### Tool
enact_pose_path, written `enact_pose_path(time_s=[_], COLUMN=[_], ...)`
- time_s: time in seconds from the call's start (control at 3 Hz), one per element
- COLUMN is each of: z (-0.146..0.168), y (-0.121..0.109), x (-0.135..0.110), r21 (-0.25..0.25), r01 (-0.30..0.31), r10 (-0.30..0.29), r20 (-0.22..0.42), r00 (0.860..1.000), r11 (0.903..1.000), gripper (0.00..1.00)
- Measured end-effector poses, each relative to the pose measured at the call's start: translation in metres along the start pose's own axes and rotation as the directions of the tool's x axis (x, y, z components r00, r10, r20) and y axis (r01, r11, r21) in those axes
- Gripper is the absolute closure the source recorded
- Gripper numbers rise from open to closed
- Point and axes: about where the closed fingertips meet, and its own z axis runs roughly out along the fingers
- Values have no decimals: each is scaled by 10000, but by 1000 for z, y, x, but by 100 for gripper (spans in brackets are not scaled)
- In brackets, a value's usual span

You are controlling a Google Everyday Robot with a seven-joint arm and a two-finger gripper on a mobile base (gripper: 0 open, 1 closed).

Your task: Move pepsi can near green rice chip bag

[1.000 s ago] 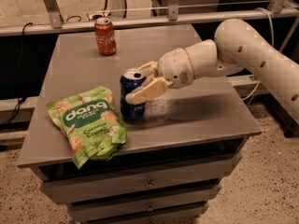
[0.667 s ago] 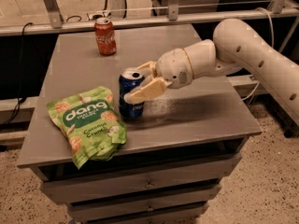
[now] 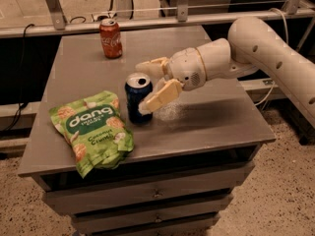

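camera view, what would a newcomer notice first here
The white arm's tool sits open around a blue pepsi can at the middle of the grey table. Beside the can, nearer the front, lies a bright green chip bag. A red can stands at the far edge.

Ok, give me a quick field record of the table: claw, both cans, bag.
claw: at the pepsi can, mid-table
pepsi can: upright on the table, close beside the green rice chip bag
green rice chip bag: flat, front left of the table in view
red cola can: upright at the back, apart
task: can looks near the bag already
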Motion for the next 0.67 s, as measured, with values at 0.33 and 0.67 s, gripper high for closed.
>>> enact_pose_path(time_s=[0.33,0.67], z=[-20,-65], y=[-8,-38], x=[-3,-10], r21=[603,1823], r01=[284,1079], r10=[-270,-952], r20=[-240,-769], r00=[9993,9925], r11=[9978,9773], gripper=[0,0])
